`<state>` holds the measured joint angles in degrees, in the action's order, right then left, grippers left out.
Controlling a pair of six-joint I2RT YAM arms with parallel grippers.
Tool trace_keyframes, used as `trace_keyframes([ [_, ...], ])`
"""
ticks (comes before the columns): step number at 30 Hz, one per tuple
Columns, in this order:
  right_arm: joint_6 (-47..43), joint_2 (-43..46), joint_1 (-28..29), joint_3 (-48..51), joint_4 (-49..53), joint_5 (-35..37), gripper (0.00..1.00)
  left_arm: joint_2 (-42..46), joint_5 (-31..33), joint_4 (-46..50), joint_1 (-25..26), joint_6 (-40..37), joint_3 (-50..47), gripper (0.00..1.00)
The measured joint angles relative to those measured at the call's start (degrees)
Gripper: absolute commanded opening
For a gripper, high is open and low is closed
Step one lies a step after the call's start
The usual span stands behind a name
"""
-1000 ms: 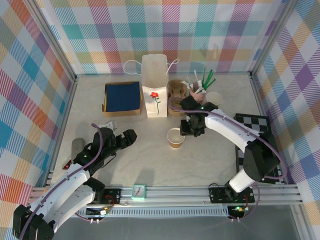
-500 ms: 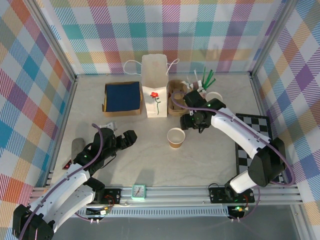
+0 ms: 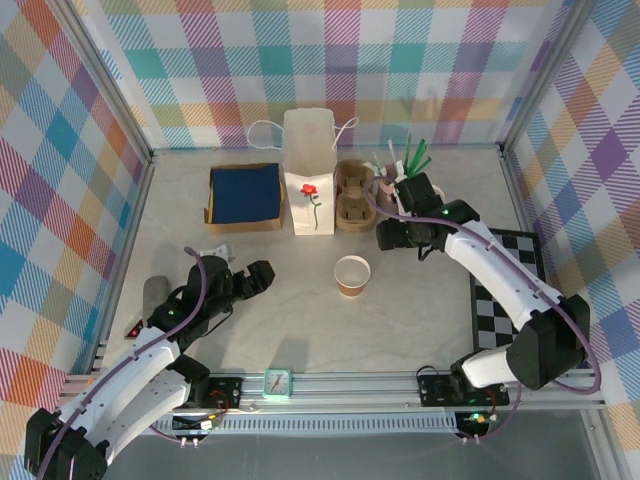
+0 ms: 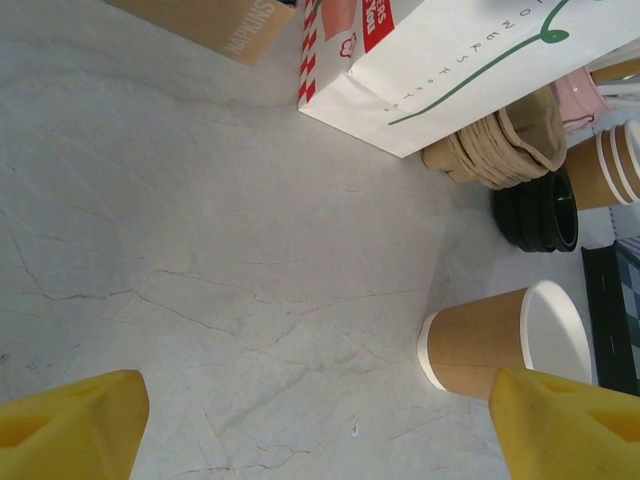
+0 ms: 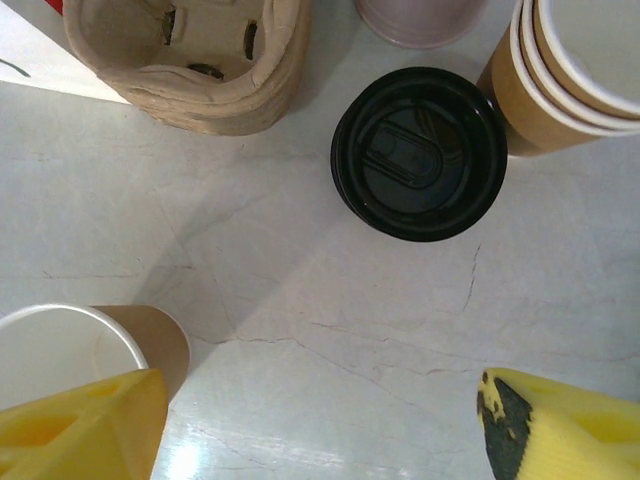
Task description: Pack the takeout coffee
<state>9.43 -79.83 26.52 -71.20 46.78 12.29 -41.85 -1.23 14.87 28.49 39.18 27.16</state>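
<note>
The left fingers [image 4: 75,425] stand wide apart and empty, well left of the unlidded coffee cup [image 3: 351,275], which stands upright in the middle of the desk [image 3: 285,325]. The right fingers [image 5: 80,425], also spread wide and empty, hang just right of the cup, over the black lids [image 5: 419,152], and are the nearer pair.

1. Overhead view: bright, even top light, sharp; shadows on the table [image 3: 290,320] are faint.
2. Right wrist: glare patch on table at bottom-left, soft diagonal shadow beside the open cup [image 5: 60,350].
3. Left wrist: yellow fingertips [image 4: 70,425] blurred, possibly slight edge distortion.
</note>
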Motion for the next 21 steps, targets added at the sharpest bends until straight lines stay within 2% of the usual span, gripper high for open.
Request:
trace_keyframes([
  [4,-4.11,-0.87,-1.33,0.0,-1.31,-0.76,0.76,-1.03,-0.02,-0.02,0.22,-0.02,0.11,0.88],
  [7,-6.36,-3.08,-2.25,-0.17,-1.99,-1.42,0.67,-1.22,0.0,0.0,0.48,-0.2,0.13,0.88],
  [14,-9.6,-9.77,-2.62,-0.55,-3.67,-2.4,0.65,-1.09,0.11,0.02,0.79,-0.66,0.83,0.88],
  [21,-11.56,-14.27,-2.62,-1.79,-5.16,-0.96,0.56,0.39,0.76,0.94,1.03,-1.09,0.83,0.88],
])
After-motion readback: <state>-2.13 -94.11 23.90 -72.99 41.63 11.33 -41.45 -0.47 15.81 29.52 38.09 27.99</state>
